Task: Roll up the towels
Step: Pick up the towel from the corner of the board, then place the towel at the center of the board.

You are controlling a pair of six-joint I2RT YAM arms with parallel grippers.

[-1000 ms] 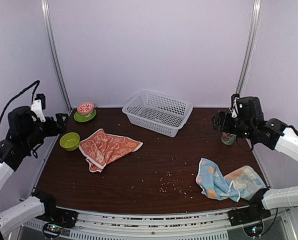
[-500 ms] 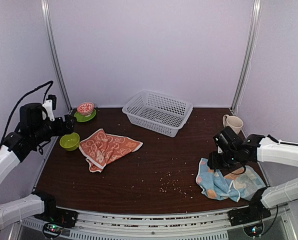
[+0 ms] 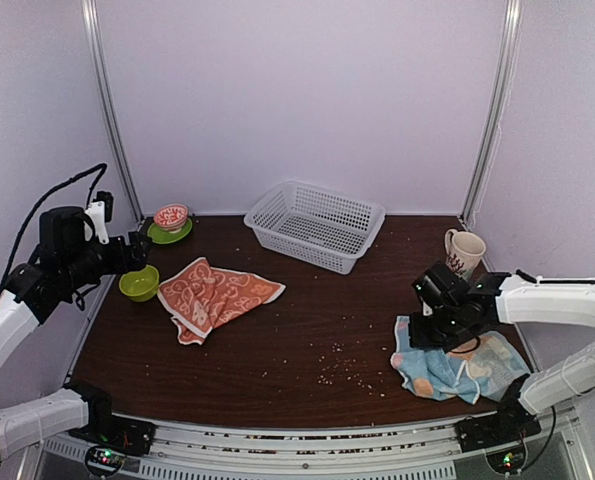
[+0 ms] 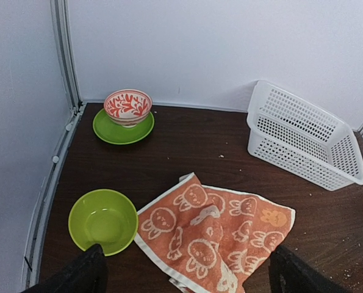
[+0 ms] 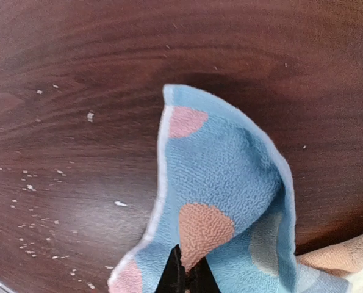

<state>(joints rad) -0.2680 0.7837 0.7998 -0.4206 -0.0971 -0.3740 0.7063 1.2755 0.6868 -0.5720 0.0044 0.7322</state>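
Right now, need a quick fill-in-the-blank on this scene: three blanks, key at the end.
1. The right gripper is shut on the light blue towel, while the left gripper is ____.
2. The orange towel lies spread beside the empty ____ bowl.
3. The mug stands on the ____ arm's side.
Missing: open; green; right.

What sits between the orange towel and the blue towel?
Only bare table with scattered crumbs, nearer the blue towel than the orange towel; the top view shows it.
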